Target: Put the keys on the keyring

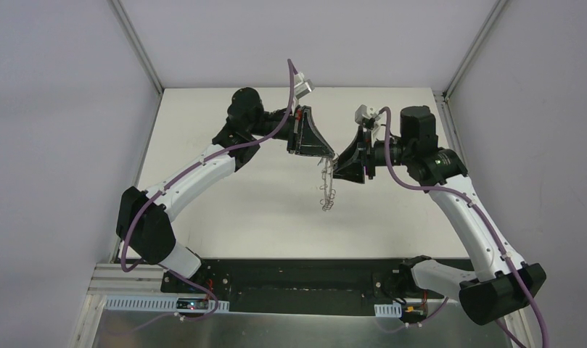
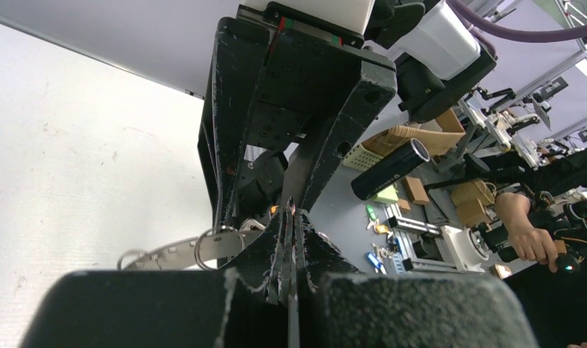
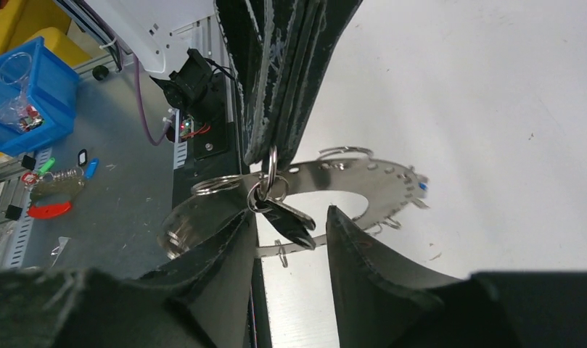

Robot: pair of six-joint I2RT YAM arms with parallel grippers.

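Keyring (image 3: 363, 174): I see it clamped in left gripper (image 3: 268, 138), above the middle of the tabletop (image 1: 225, 145). Black key (image 3: 286, 221) hangs on it, between the right gripper (image 3: 289, 216)'s parted fingers.

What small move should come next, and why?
Probably close the right hand on the keyring: its jaws stand open either side of the black key, which seems to hang from a loop on the ring, while the shut left hand holds it up.
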